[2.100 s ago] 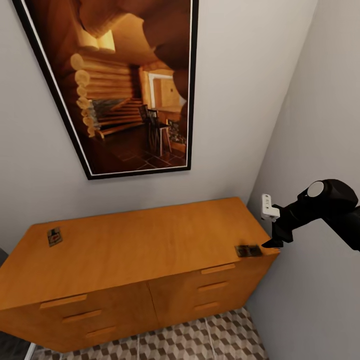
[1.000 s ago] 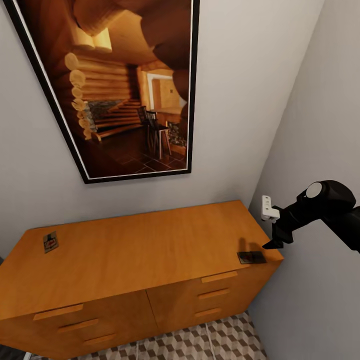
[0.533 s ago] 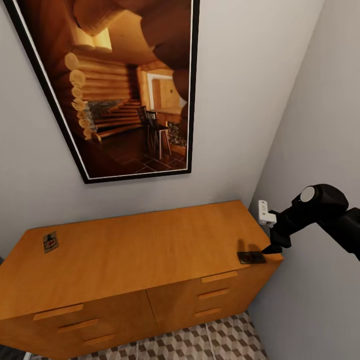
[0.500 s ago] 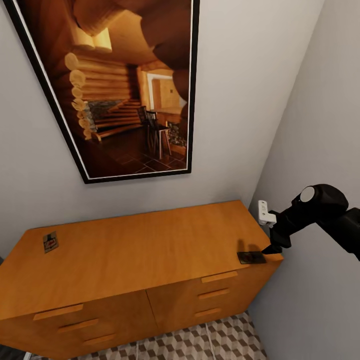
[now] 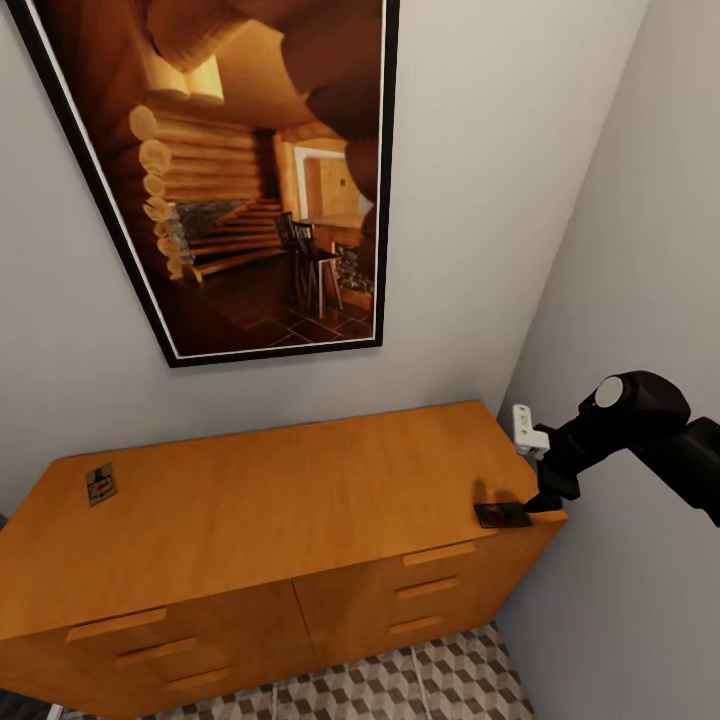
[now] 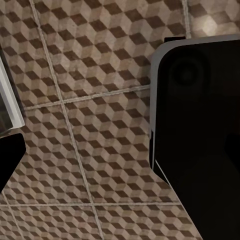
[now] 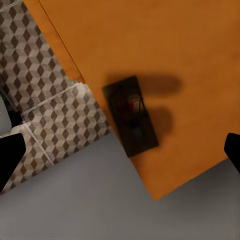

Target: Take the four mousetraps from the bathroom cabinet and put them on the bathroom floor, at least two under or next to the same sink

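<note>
Now the right claw (image 5: 535,503), spread wide, has dropped closer over the corner mousetrap (image 5: 502,515) on the cabinet (image 5: 280,500).

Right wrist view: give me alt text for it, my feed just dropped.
A dark mousetrap lies flat at the front corner of the orange-brown cabinet top, right at its edge, with the right gripper above it, jaws spread wide apart. Beyond the edge lie cube-patterned floor tiles and a grey wall.
</note>
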You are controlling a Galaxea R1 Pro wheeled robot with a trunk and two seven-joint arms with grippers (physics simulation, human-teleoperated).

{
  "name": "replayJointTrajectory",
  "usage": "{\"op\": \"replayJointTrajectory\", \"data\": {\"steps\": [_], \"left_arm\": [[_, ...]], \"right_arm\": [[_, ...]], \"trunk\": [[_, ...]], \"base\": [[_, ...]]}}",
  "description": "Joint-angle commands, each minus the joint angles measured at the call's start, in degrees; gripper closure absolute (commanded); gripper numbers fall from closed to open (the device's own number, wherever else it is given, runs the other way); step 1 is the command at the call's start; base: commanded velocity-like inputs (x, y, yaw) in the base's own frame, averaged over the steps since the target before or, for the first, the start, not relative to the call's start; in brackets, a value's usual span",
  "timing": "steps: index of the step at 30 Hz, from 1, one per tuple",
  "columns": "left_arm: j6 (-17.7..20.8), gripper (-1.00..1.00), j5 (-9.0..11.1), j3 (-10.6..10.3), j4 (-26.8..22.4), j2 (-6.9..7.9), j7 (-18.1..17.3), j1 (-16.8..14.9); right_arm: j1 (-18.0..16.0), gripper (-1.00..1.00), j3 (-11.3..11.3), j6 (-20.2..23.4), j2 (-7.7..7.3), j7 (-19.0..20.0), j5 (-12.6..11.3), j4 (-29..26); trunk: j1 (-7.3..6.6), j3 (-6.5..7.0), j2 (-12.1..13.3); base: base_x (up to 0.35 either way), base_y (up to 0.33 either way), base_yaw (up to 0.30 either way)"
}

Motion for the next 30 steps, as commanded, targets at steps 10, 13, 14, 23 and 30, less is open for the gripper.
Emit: {"op": "replayJointTrajectory", "data": {"steps": [10, 13, 14, 23, 30], "left_arm": [[-0.4, -1.0, 0.5, -0.5, 0.2, -0.04, 0.0, -0.1], [-0.4, -1.0, 0.5, -0.5, 0.2, -0.04, 0.0, 0.0], [-0.4, -1.0, 0.5, -0.5, 0.2, -0.04, 0.0, -0.1], [-0.4, -1.0, 0.5, -0.5, 0.2, -0.04, 0.0, 0.0], [-0.4, -1.0, 0.5, -0.5, 0.2, -0.07, 0.0, 0.0]], "right_arm": [[-0.1, -1.0, 0.6, 0.6, -0.01, 0.4, 0.4, -0.1], [-0.1, -1.0, 0.7, 0.7, 0.02, 0.4, 0.4, -0.1], [-0.1, -1.0, 0.7, 0.7, 0.03, 0.4, 0.4, -0.1], [-0.1, -1.0, 0.8, 0.7, 0.18, 0.4, 0.3, -0.1], [-0.1, -1.0, 1.5, 0.8, 0.24, 0.4, 0.3, -0.1]], "trunk": [[0.03, -0.12, -0.1], [0.03, -0.12, -0.1], [0.03, -0.12, -0.1], [0.03, -0.12, -0.1], [0.03, -0.12, -0.1]], "base": [[0.0, 0.0, 0.0], [0.0, 0.0, 0.0], [0.0, 0.0, 0.0], [0.0, 0.0, 0.0], [0.0, 0.0, 0.0]]}}
